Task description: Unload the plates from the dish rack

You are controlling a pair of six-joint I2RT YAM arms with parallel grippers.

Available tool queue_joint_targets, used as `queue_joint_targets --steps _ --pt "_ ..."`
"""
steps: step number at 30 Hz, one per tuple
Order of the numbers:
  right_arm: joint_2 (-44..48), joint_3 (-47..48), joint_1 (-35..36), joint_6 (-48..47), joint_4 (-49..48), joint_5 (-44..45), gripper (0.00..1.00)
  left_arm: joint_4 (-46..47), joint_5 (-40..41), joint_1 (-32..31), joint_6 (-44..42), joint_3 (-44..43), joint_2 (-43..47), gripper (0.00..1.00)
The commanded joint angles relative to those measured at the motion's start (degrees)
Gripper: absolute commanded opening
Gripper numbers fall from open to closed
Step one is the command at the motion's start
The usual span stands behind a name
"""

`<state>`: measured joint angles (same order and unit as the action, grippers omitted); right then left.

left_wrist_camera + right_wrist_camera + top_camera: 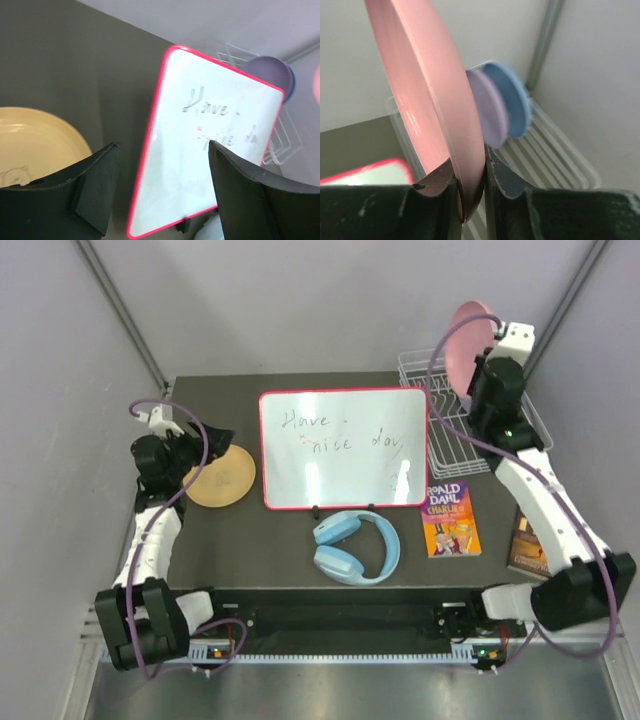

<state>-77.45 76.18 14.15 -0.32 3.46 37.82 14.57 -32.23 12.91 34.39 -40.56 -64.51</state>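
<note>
My right gripper (474, 368) (470, 175) is shut on the rim of the pink plate (468, 335) (430, 85), holding it upright above the white wire dish rack (445, 445) (555, 155) at the back right. Behind it in the right wrist view, a lilac plate (492, 110) and a light blue plate (515, 95) stand on edge in the rack; the lilac plate (267, 72) also shows in the left wrist view. The yellow-orange plate (220, 478) (35, 140) lies flat on the table at the left. My left gripper (215, 438) (164, 150) hangs open well above its far edge, holding nothing.
A red-framed whiteboard (343, 448) (210, 150) stands mid-table between the two arms. Light blue headphones (355, 545) lie in front of it. A Roald Dahl book (450, 517) lies to their right, another book (527, 545) under the right arm. Grey walls close in on both sides.
</note>
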Motion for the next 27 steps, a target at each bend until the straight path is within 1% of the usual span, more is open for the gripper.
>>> queue_joint_targets --steps 1,2,3,5,6,7,9,10,12,16,20,22,24,25,26,27 --pt "11.7 -8.0 1.4 18.1 9.2 -26.8 0.0 4.8 -7.3 -3.6 1.4 -3.7 2.4 0.75" --pt "13.3 -9.7 1.8 19.8 8.0 -32.8 0.0 7.0 -7.8 -4.2 2.2 -3.5 2.6 0.75" --pt "14.6 -13.0 3.4 21.6 7.1 -34.4 0.0 8.2 -7.8 -5.0 3.7 -3.2 2.7 0.75" --pt "17.6 -15.5 5.4 25.1 5.6 -37.5 0.0 10.5 -7.5 -7.5 5.0 -2.4 2.5 0.75" --pt "18.7 -17.6 8.1 26.1 4.5 -37.6 0.0 12.1 -7.5 -8.6 6.0 -2.0 2.4 0.75" --pt "19.2 -18.5 9.6 27.3 3.8 -37.6 0.0 12.9 -7.2 -10.9 6.3 -1.9 2.2 0.75" --pt "19.7 -20.6 13.6 29.3 2.2 -38.3 0.0 14.4 -5.5 -12.7 6.8 -1.5 2.0 0.75" --pt "19.7 -21.3 14.8 29.8 1.1 -38.3 0.0 15.0 -4.8 -15.6 7.0 -1.2 1.9 0.75" --pt "19.3 -22.8 17.8 31.3 -0.5 -38.1 0.0 16.2 -3.2 -17.6 7.4 -0.7 1.8 0.75" --pt "16.8 -23.6 22.1 32.7 -5.1 -38.2 0.0 17.2 -0.7 -23.0 7.3 -0.6 0.9 0.75" --pt "14.2 -23.7 25.1 34.0 -8.5 -38.7 0.0 17.3 0.9 -26.3 6.6 -0.5 -0.3 0.73" --pt "12.8 -23.5 26.2 34.3 -9.7 -39.2 0.0 17.3 1.6 -28.1 5.7 -0.4 -0.6 0.68" --pt "11.6 -23.6 26.7 35.0 -11.2 -40.2 0.0 17.2 2.3 -29.2 5.0 -0.4 -1.1 0.6" --pt "11.5 -23.7 26.9 35.4 -11.5 -40.6 0.0 17.2 2.5 -29.5 4.7 -0.4 -1.4 0.53" --pt "11.5 -23.8 27.1 35.5 -12.2 -40.6 0.0 16.6 3.0 -29.7 4.0 -0.5 -1.5 0.37" --pt "11.6 -24.2 27.2 35.7 -12.4 -40.7 0.0 16.1 3.6 -30.0 3.8 -0.5 -1.6 0.28"
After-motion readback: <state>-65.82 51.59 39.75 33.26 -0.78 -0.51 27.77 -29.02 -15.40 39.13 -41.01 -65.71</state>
